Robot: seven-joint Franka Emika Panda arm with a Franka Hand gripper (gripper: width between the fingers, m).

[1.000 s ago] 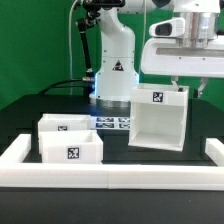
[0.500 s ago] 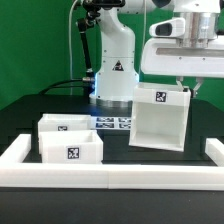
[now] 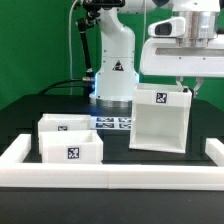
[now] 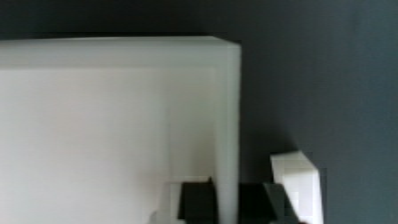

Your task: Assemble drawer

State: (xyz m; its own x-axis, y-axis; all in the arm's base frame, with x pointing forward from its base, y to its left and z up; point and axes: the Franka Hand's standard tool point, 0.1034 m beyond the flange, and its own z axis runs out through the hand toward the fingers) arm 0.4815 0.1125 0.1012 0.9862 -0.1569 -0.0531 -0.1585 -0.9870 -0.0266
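Border wall: the low white border wall runs across the nearest edge of the black table and turns back at both ends; no writing on it.
Front tray: the front tray sits just behind the wall on the exterior view's left, with a black-and-white square marker on its near face; it carries a pattern only, no letters.
Rear tray: the rear tray stands touching or just behind the front one, its own square marker facing the camera.
Open room: bare table lies between the trays and the casing, and more to the exterior view's right of the casing, up to the wall's side arm.
Marker board: the marker board lies flat in the gap behind the trays, its tags too small to read.
Casing: the casing stands right of centre, open face to the camera, with a square marker on its top panel.
Gripper: the gripper is at the casing's top corner on the exterior view's right. In the wrist view its dark fingers stand astride the thin side wall, pressed to both faces with no gap visible.
Robot base: the white robot base stands farthest back; it bears a small triangular label, unreadable.
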